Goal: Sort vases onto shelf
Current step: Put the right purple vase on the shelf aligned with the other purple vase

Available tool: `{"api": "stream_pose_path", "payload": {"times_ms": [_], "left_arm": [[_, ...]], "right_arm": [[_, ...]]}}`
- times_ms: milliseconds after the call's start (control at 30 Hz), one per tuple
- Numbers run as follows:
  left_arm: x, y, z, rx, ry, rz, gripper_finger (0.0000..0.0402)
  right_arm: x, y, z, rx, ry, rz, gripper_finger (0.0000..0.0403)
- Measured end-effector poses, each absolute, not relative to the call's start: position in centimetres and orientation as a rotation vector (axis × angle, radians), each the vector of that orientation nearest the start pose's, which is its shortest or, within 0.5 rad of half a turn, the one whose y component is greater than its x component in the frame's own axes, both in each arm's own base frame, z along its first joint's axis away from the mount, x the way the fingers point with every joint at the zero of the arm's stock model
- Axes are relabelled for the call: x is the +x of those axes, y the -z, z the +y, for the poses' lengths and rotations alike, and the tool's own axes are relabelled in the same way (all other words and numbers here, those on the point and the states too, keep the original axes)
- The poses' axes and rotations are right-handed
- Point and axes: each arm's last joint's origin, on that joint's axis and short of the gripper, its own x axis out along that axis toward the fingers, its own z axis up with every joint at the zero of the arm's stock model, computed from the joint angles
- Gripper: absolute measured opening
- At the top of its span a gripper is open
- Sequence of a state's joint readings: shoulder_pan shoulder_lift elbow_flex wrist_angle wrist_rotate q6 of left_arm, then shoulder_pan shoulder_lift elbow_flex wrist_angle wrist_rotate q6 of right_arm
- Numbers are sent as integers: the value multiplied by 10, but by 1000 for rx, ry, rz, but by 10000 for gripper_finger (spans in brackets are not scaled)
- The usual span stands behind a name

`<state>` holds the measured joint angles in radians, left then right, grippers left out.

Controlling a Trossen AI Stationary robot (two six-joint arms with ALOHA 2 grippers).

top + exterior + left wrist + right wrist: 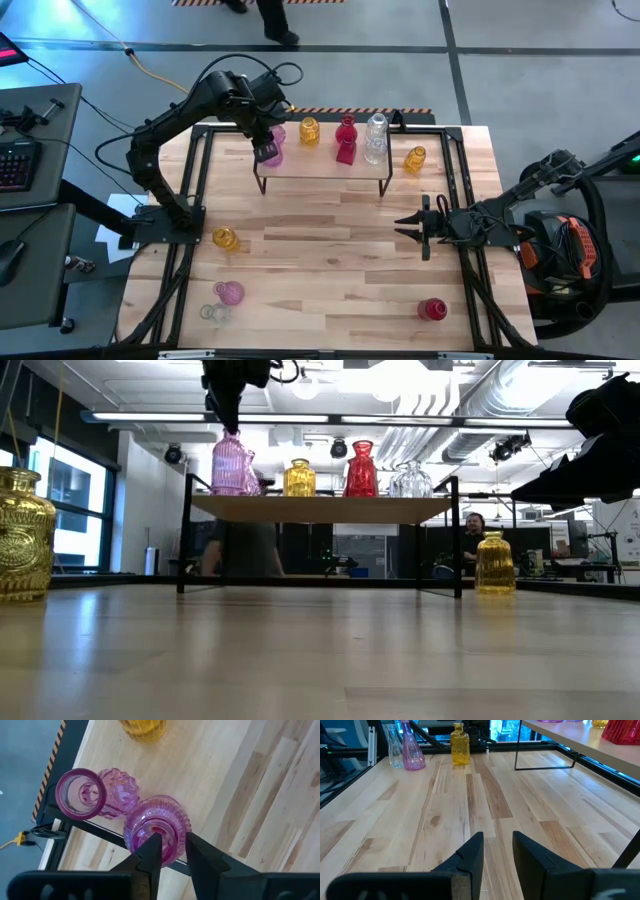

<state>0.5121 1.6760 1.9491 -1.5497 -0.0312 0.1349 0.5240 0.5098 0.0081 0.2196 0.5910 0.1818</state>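
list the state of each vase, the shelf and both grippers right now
ribbed pink vase: upright on the shelf's left end, left gripper's fingers at its rim
left gripper: over that vase
second pink vase: upright, beside it
shelf: standing, vases along its back
amber vase: upright on the table
right gripper: open, empty, over bare table

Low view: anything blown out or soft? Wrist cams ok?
Low view: ceiling lights glare, the yellow vase closest to the lens is soft and cut off by the frame edge. Left wrist view: pink vase between the left gripper is sharp. Right wrist view: fingers in shadow, far vases slightly soft.
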Motion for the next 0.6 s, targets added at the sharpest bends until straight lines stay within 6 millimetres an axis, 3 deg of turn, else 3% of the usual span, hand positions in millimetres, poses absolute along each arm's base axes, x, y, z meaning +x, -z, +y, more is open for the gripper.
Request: {"api": "stream_pose_path", "payload": {"times_ms": [600], "left_arm": [[261,-398,142,-177,-369,1264,90]], "right_arm": [[113,-142,47,31,88,232,87]]}}
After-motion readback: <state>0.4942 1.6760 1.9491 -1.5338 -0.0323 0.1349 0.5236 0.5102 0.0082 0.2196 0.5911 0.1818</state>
